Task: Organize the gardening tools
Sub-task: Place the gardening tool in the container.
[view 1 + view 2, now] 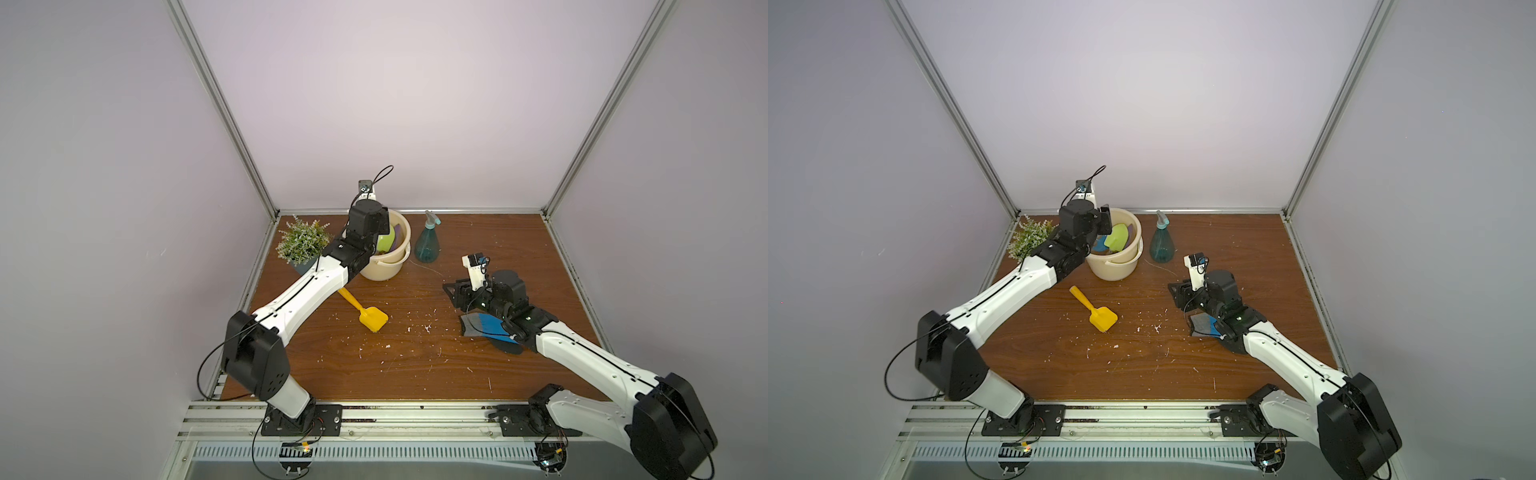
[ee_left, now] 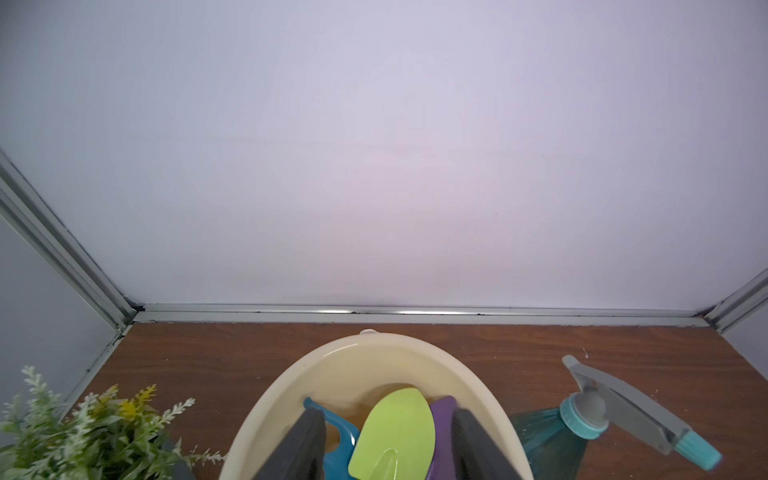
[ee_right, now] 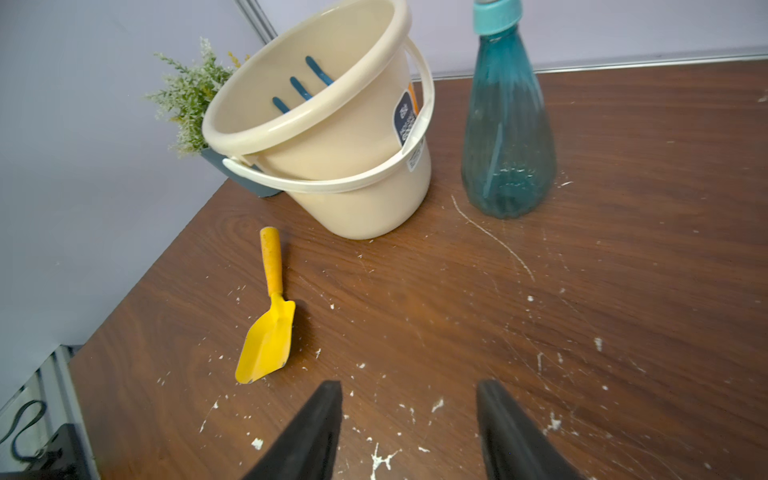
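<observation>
A cream bucket stands at the back of the table. Inside it lie a lime-green trowel, a blue fork and a purple trowel. My left gripper hovers over the bucket's mouth, open, its fingers apart on either side of the green blade. A yellow scoop lies flat on the table in front of the bucket. The teal spray bottle stands upright to the right of the bucket. My right gripper is open over bare table.
A potted green plant stands in the back left corner, close to the bucket and my left forearm. A flat blue and grey piece lies under my right wrist. White flecks dot the brown table. Walls enclose three sides.
</observation>
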`<state>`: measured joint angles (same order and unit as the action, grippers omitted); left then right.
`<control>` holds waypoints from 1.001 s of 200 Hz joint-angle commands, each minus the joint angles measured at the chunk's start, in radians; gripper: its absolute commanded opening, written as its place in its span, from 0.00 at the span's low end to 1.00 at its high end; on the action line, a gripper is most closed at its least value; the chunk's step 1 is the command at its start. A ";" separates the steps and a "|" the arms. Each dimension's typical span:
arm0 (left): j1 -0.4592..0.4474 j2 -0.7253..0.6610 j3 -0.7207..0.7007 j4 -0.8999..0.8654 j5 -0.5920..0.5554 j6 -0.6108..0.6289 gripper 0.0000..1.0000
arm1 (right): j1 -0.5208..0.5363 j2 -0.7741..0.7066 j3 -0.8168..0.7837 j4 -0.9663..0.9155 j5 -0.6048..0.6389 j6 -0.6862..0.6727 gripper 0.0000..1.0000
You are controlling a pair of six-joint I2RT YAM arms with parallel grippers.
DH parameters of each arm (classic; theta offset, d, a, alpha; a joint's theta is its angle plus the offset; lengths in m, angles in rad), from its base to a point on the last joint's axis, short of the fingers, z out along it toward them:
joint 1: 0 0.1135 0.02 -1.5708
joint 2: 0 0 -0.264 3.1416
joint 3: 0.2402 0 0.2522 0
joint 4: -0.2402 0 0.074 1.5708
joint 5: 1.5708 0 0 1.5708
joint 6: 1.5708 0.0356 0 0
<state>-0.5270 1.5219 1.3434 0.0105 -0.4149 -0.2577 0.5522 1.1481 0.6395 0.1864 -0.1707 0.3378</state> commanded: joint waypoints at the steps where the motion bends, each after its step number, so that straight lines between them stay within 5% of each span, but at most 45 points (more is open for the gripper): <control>1: -0.033 -0.090 -0.114 -0.048 -0.016 -0.006 0.54 | 0.032 0.049 0.048 0.077 -0.096 0.023 0.59; 75: -0.085 -0.444 -0.502 -0.073 -0.071 -0.158 0.54 | 0.162 0.263 -0.014 0.361 -0.193 0.196 0.60; 138: -0.086 -0.612 -0.703 -0.118 0.077 -0.255 0.54 | 0.263 0.461 -0.016 0.588 -0.154 0.368 0.59; 200: -0.087 -0.722 -0.777 -0.193 0.085 -0.284 0.54 | 0.319 0.647 -0.002 0.778 -0.153 0.500 0.58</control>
<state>-0.6044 0.8333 0.5648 -0.1413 -0.3363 -0.5243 0.8555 1.7645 0.6197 0.8272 -0.3374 0.7658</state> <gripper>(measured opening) 0.543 0.582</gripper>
